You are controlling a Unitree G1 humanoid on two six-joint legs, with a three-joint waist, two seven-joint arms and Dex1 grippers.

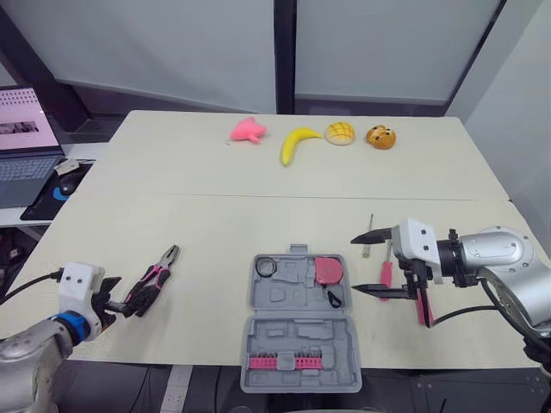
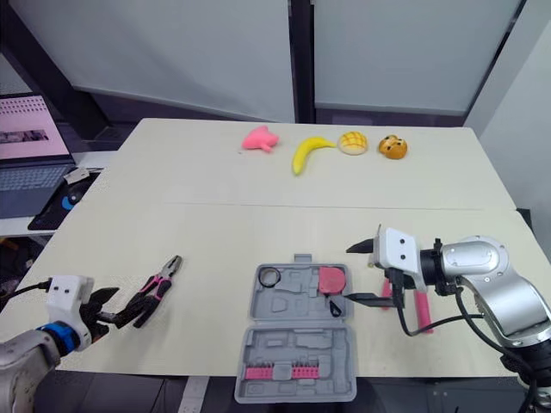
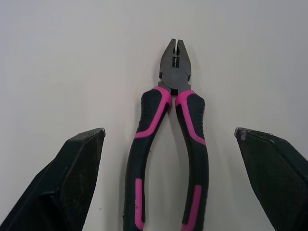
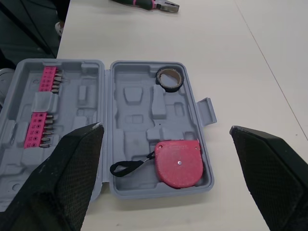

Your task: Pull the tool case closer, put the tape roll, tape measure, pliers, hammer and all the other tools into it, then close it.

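The black-and-pink pliers (image 1: 153, 281) are laid at the near left of the smooth cream tabletop (image 1: 215, 215), well apart from the open grey plastic tool case (image 1: 288, 297) at near centre. The left gripper (image 3: 168, 131) is spread wide with both handles framed between its fingers. It should probably be lowered straight and closed across both handles mid-length, otherwise the pliers could get pivoted or slid on that slick top. The right gripper (image 1: 355, 264) is held released just right of the case. A yellow toy banana (image 1: 297, 144) is parked at the far edge, with an open laptop (image 1: 21, 146) at the far left.
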